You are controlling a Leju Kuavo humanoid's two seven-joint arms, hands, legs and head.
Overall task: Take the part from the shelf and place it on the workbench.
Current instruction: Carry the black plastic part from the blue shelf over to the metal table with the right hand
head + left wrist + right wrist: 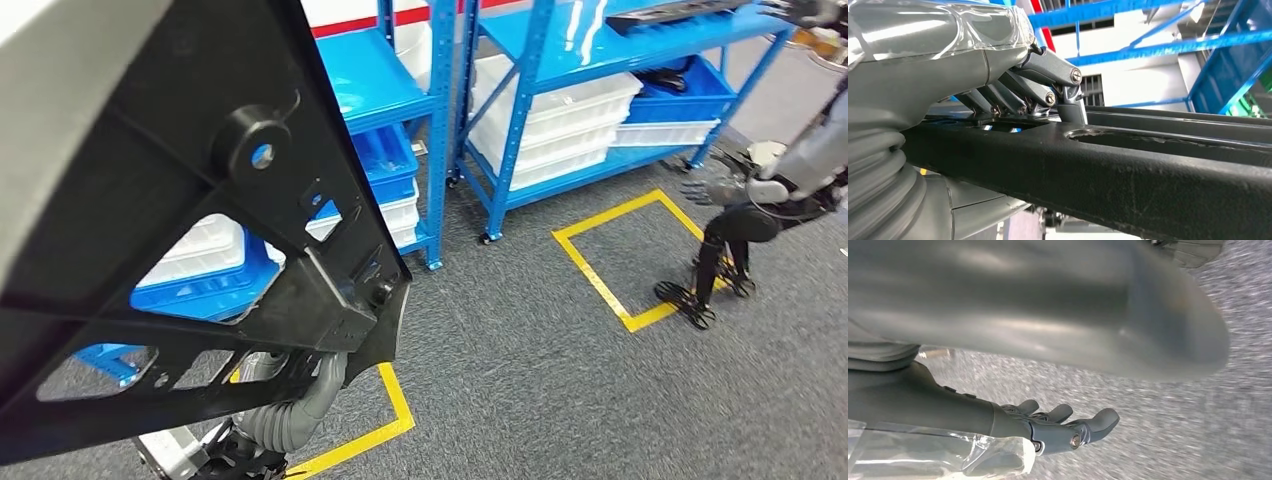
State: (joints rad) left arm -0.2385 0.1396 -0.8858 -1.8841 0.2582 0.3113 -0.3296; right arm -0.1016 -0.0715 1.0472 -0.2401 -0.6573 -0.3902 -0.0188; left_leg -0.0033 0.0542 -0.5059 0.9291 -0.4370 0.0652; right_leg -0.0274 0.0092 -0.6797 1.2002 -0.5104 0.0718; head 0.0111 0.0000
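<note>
The large black moulded plastic part [150, 250], a flat frame with triangular cut-outs and a round boss, was held up close to the head camera, covering the left half of that view. In the left wrist view the left hand [1013, 85] gripped it: the grey metal fingers [1068, 95] curled down over the top edge of one black bar [1098, 170] of the part, pressing on it. The right hand [1058, 427] held nothing and hung over grey carpet [1173, 430], its fingers loosely apart and only slightly bent. Behind the part stood blue steel shelving [520, 110] carrying white plastic trays [560, 110] and blue bins [690, 95]. Yellow tape squares [620, 290] marked the grey floor, and another humanoid robot [760, 200] stood at the right edge.
</note>
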